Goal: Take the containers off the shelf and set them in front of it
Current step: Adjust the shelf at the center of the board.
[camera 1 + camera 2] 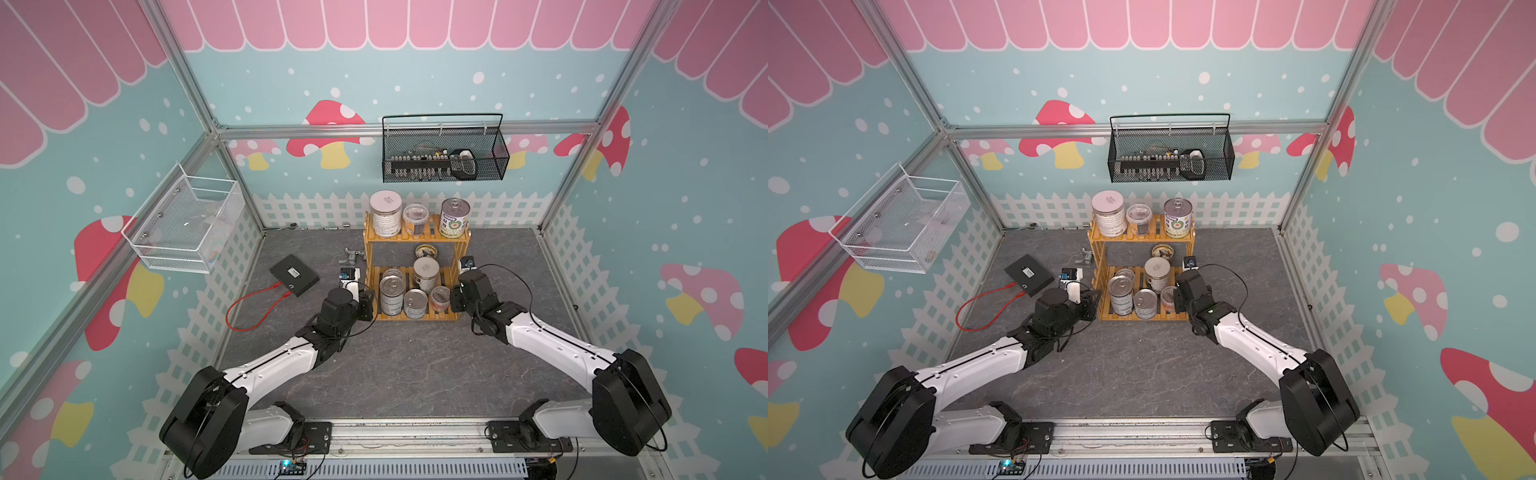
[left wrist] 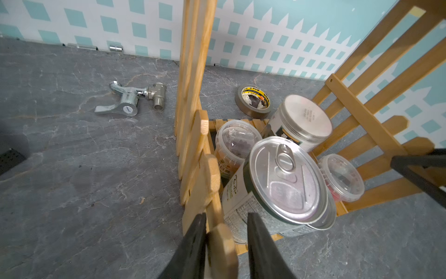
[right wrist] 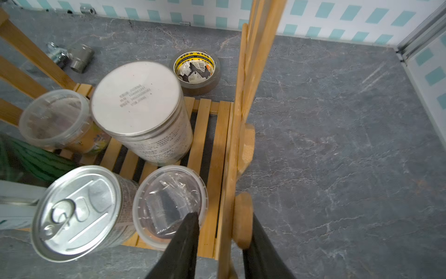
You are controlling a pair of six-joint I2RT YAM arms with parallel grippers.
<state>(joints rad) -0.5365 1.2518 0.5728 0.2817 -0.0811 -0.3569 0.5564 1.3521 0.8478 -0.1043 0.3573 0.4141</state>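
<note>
The left gripper [image 2: 226, 215] and right gripper [image 3: 223, 215] stand slightly open, each loosely straddling one side of the shelf [image 1: 415, 238]

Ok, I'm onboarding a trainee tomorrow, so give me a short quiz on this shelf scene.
1. How many containers stand on the upper tier of the shelf?
2. True or false: no container stands in front of the shelf yet.
3. What sits between the fingers of the left gripper? A) a pull-tab tin B) a picket of the shelf's side C) a tape roll

Key: 1. three; 2. true; 3. B
</note>
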